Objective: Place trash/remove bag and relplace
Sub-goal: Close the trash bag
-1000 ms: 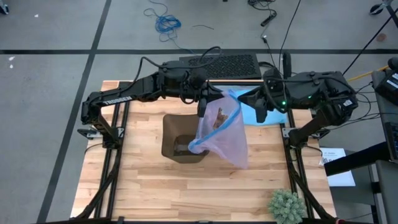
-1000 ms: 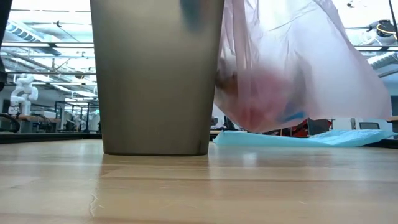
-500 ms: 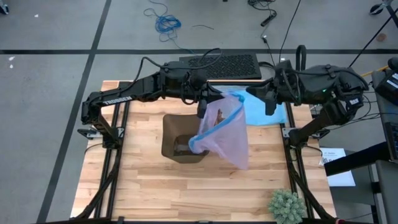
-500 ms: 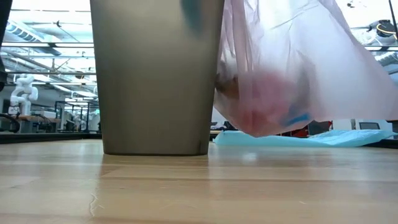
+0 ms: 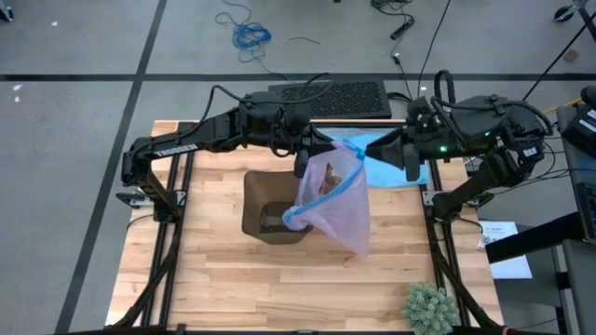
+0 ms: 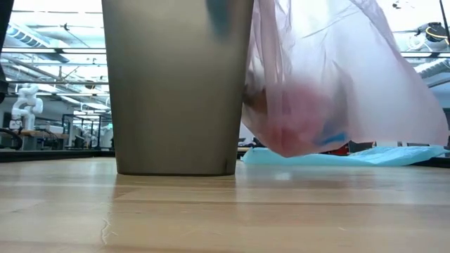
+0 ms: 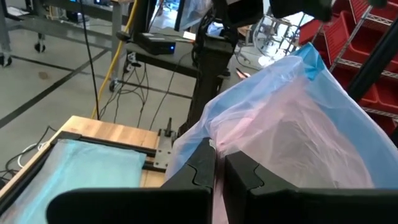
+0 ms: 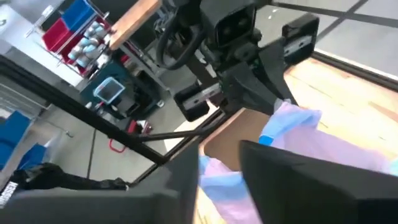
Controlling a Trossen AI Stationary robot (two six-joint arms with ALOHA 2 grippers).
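Left gripper (image 5: 303, 160), jaws pinched on the bag (image 5: 337, 200) beside the bin (image 5: 265, 212), lifts it clear; right gripper (image 5: 372, 149), jaws seemingly open, should grab its rim.

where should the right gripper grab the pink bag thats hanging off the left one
Likely the blue-trimmed rim of the lavender-pink bag on its free side, opposite where the left gripper pinches it, coming in from the right gripper's own side. The mouth gapes upward there, while the body sags beside the brown bin, heavy with trash.
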